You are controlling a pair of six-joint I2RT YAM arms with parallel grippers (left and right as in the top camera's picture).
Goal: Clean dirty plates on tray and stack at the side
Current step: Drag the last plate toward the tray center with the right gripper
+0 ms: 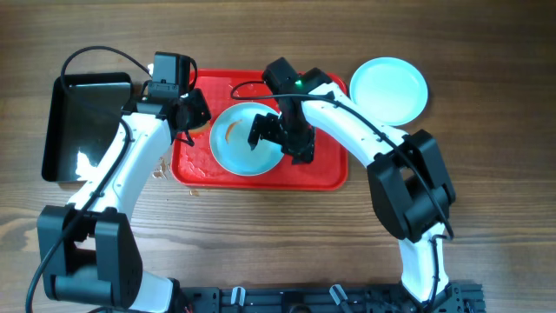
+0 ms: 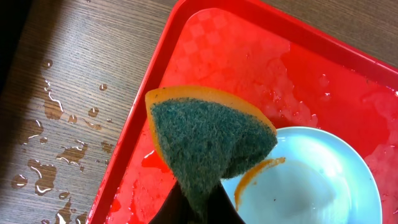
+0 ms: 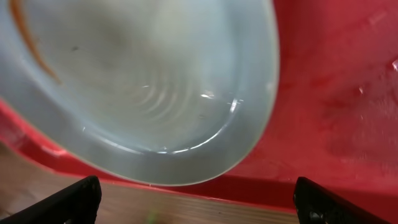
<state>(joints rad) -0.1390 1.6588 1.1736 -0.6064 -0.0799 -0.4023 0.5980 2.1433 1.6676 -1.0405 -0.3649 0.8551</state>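
Observation:
A pale-blue plate [image 1: 239, 143] with an orange-brown smear lies on the red tray [image 1: 326, 174]. It shows in the left wrist view [image 2: 305, 180] and close up in the right wrist view [image 3: 155, 81]. A second, clean plate [image 1: 389, 89] lies on the table to the right of the tray. My left gripper [image 1: 193, 113] is shut on a sponge [image 2: 208, 137], green pad with orange backing, above the tray's left part [image 2: 205, 50] next to the plate. My right gripper [image 1: 282, 139] is open over the plate's right rim, fingers wide apart [image 3: 196, 199].
A black rectangular pan [image 1: 87, 126] stands left of the tray. Water drops [image 2: 62, 149] lie on the wooden table beside the tray's left rim. The tray floor is wet.

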